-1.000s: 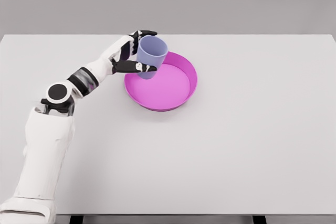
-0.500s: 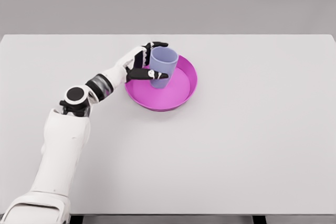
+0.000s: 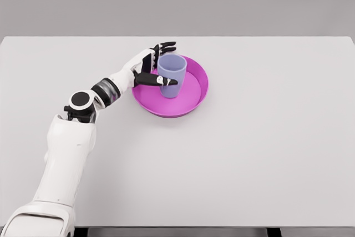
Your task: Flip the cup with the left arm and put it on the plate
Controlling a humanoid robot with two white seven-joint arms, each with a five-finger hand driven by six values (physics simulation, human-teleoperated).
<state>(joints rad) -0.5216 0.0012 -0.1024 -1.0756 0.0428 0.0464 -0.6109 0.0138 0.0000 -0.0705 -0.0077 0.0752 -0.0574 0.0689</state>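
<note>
Cup upright in the plate

The left hand [image 3: 153,66] reaches in from 8 o'clock, thumb and fingers curled around the cup [image 3: 171,75]. The cup stands mouth-up at 9 o'clock inside the plate [image 3: 195,99], which sits alone on the worktop [image 3: 266,154].

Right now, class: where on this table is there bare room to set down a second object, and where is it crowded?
Free: the table right of the plate, and the front strip below it. Crowded: the left rear, where the left hand is around the upright cup on the plate.
</note>
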